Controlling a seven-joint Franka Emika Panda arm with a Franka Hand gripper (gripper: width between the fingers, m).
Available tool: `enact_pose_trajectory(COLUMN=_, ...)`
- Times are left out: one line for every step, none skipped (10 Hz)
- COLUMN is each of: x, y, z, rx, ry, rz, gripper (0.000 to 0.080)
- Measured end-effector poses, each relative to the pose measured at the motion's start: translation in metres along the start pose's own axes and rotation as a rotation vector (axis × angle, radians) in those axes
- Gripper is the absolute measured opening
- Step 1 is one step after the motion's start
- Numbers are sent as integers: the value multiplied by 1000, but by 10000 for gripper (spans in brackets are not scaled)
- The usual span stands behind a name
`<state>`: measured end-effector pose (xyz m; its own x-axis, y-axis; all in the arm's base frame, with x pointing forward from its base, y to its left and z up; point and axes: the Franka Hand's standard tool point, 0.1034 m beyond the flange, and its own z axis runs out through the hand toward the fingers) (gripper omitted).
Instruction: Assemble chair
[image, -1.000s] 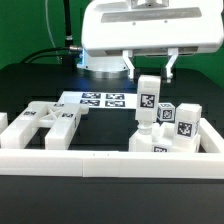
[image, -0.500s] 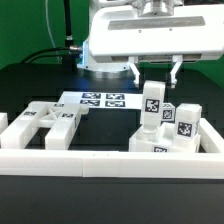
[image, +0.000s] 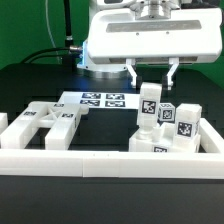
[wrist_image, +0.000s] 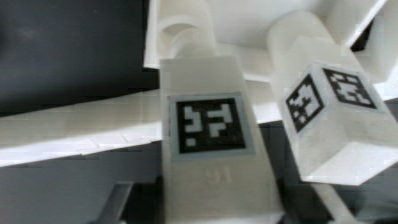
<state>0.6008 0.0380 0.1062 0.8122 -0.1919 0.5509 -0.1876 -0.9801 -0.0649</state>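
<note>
Bare table (image: 105, 128) between frame (image: 45, 122) and upright legs (image: 150, 110).

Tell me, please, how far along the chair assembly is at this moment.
Done: no finished chair shows; the cut-out frames lie loose at the exterior view's left, and tagged blocks crowd at its right, joined or not I cannot tell. In hand: an upright leg; the hand is closed on it. Left: most of the joining, it seems.

The exterior view's top edge cuts off my arm (image: 150, 10). The border rail (image: 100, 158) hides the lower ends of the chair parts (image: 175, 128) behind it. In the wrist view the chair leg (wrist_image: 210, 120) looms blurred, its near end cropped.
</note>
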Motion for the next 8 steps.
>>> enact_pose_trajectory(x=0, y=0, z=0, rx=0, ry=5, rz=-1, gripper=288)
enact_pose_trajectory(x=0, y=0, z=0, rx=0, ry=7, rz=-2, gripper=288)
enact_pose_trajectory(x=-1, y=0, z=0, rx=-1, ry=11, rz=-5, gripper=288)
enact_pose_trajectory(x=-4, y=2, z=0, rx=-4, ry=9, rz=-8, gripper=288)
enact_pose_trajectory(x=-7, y=4, z=1, rx=-7, ry=4, rz=-12, gripper=288)
enact_pose_trajectory(x=-8, y=4, z=2, rx=-8, ry=5, rz=-18, gripper=288)
enact_pose_trajectory(x=-10, y=6, z=4, rx=-11, ry=1, rz=-24, gripper=288)
enact_pose_trajectory(x=-11, y=6, z=6, rx=-12, ry=-1, rz=-25, gripper=288)
